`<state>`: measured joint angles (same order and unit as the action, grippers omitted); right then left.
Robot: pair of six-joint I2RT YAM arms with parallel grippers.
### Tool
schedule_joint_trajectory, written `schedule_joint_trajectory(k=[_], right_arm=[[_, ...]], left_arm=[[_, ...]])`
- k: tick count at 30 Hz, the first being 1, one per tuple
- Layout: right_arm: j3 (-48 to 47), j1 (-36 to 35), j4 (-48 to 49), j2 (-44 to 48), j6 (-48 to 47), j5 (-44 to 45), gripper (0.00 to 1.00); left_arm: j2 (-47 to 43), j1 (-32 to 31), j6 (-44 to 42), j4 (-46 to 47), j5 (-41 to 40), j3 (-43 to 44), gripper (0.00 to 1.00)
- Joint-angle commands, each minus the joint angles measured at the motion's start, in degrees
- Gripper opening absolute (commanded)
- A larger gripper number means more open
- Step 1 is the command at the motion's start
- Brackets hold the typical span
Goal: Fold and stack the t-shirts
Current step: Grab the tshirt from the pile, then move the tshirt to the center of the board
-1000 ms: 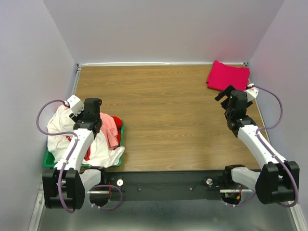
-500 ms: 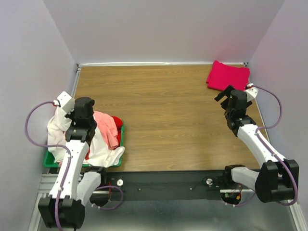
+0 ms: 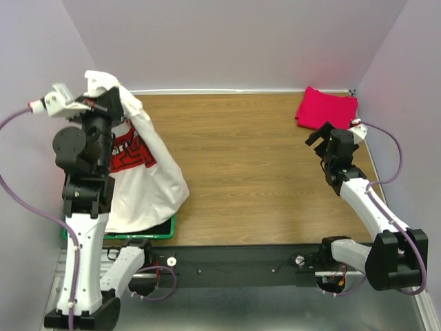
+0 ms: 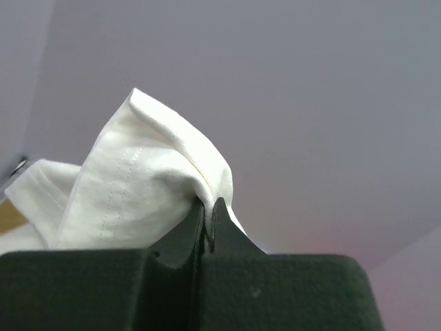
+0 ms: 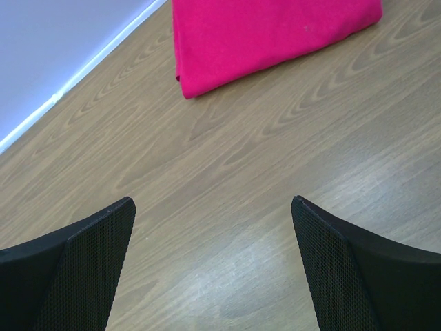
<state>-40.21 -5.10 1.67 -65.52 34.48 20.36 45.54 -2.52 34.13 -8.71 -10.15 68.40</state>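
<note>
Left tool (image 4: 209,207) clamped on a fold of the white tee (image 3: 148,183) — hoisted clear of the green bin (image 3: 164,227) within the last second, now hanging at frame left. Right tool (image 5: 213,207) spread wide, idle near the folded magenta tee (image 3: 326,108), upper right. Likely next — laying it out on the bench (image 3: 241,158).

the left arm stands tall, its forearm near vertical and the wrist bent over at the top. the left claw (image 4: 207,219) is pinched tight, both fingers pressed together on a fold of the white t-shirt (image 4: 138,179), which bulges just above the tips. the right arm reaches forward low with its elbow bent. the right claw (image 5: 212,201) is spread wide, tips angled downward.
</note>
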Motion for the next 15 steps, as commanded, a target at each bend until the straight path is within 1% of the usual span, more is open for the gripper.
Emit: schedule_joint_trajectory(k=[1,2,3,4,5,6,7,8,10,11,12,13,14,15], right_arm=[[0.04,0.62,0.61,1.79,-1.08,-3.04,1.00],[-0.05,0.62,0.53,2.14,-1.25,-3.05,1.00],[-0.14,0.62,0.26,2.76,-1.69,-3.31,1.00],[-0.40,0.53,-0.17,3.11,-1.87,-3.57,1.00],[-0.49,0.62,-0.35,3.37,-1.87,-3.57,1.00],[-0.57,0.62,-0.61,3.81,-2.05,-3.75,1.00],[-0.66,0.62,-0.79,4.51,-1.87,-4.27,1.00],[-0.66,0.53,-1.14,4.96,-1.78,-4.71,1.00],[-0.75,0.62,-1.49,6.10,-2.13,-5.24,1.00],[-0.84,0.62,-1.58,6.62,-2.14,-5.59,1.00],[-0.93,0.53,-3.06,7.06,-2.31,-5.68,1.00],[-1.01,0.62,-3.51,7.50,-2.75,-5.68,1.00],[-1.10,0.62,-4.30,8.47,-2.92,-5.51,1.00],[-1.02,0.62,-4.66,9.00,-3.27,-5.25,1.00]], left_arm=[[6.83,-5.19,-1.61,6.95,13.13,13.49,0.00],[10.15,-7.04,-2.74,7.21,13.66,15.95,0.00],[12.10,-12.97,-3.80,7.22,12.62,21.19,0.00],[16.03,-16.25,-6.77,7.22,11.40,23.86,0.00],[18.07,-19.76,-8.10,7.13,8.51,26.41,0.00],[20.09,-22.84,-9.16,7.13,7.61,31.04,0.00],[22.29,-28.01,-10.04,7.04,6.99,33.44,0.00],[26.58,-29.98,-10.74,7.04,7.60,37.99,0.00],[31.08,-32.70,-10.40,6.95,9.79,42.84,0.00],[35.19,-34.46,-10.31,6.78,11.80,45.30,0.00],[37.32,-35.35,-10.05,6.52,14.08,47.68,0.00],[39.08,-36.14,-9.87,6.34,14.89,52.14,0.00],[42.14,-37.10,-9.70,6.16,15.68,53.75,0.00],[43.39,-37.20,-9.26,6.25,17.95,55.85,0.00]])
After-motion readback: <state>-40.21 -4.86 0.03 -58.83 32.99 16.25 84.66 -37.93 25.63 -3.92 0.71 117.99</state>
